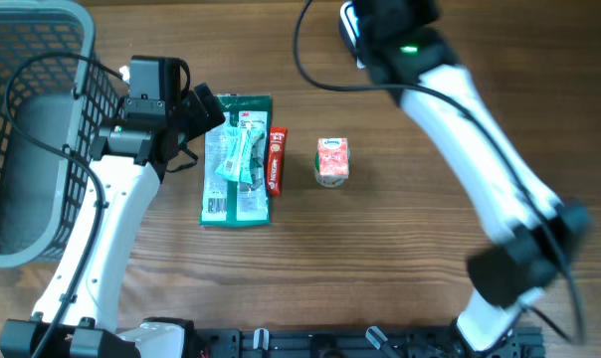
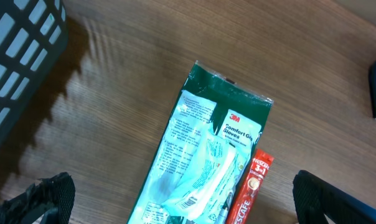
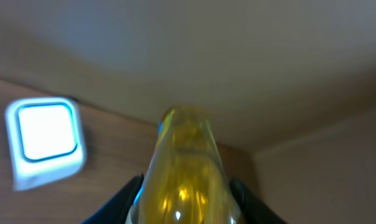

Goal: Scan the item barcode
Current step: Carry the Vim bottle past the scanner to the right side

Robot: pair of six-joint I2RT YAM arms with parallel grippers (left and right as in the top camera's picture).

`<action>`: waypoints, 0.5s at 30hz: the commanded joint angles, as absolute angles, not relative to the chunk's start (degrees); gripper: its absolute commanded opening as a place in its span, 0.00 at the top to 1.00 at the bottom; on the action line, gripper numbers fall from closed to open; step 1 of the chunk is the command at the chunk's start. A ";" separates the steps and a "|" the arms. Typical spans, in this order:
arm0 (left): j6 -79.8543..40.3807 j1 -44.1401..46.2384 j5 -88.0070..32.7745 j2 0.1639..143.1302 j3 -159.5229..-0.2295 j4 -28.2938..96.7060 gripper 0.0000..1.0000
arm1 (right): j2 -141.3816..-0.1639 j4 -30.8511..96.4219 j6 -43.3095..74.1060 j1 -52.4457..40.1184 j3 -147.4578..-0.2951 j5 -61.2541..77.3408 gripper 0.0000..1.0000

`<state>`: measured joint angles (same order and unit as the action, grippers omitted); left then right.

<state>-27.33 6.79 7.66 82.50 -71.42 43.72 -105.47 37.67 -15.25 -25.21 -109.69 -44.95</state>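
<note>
Left gripper (image 2: pixel 191 204) jaws spread wide above 3M gloves pack (image 2: pixel 206 143), right gripper (image 3: pixel 187 205) pinching yellow bottle (image 3: pixel 185 155), white square device (image 3: pixel 46 140) beside

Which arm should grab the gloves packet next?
Left. The left gripper hangs open right above the gloves packet; the right gripper holds a yellow object, away from it.
</note>
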 commanded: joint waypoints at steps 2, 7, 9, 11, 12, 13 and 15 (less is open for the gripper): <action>-27.29 6.59 8.03 82.28 -72.14 43.79 0.00 | -95.55 53.78 10.98 -17.08 -110.15 -31.22 0.90; -27.29 6.59 8.03 82.28 -72.12 43.77 0.00 | -94.32 67.22 14.06 -2.83 -110.13 -13.93 0.89; -27.29 6.59 8.03 82.28 -72.14 43.77 0.00 | -94.96 69.41 13.89 1.04 -109.38 -10.20 0.89; -27.29 6.59 8.03 82.28 -72.14 43.77 0.00 | -95.44 69.41 13.91 4.82 -106.61 -8.16 0.89; -27.29 6.59 8.03 82.28 -72.14 43.79 0.00 | -95.44 68.64 13.91 6.33 -104.44 -7.38 0.89; -27.29 6.59 8.03 82.28 -72.14 43.79 0.00 | -95.44 67.99 13.89 7.35 -102.41 -7.14 0.87; -27.29 6.59 8.03 82.28 -72.14 43.79 0.00 | -95.44 66.87 13.87 8.51 -98.91 -7.18 0.85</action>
<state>-27.33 6.79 7.66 82.50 -71.42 43.75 -94.65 68.31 12.62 6.52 -104.01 -11.11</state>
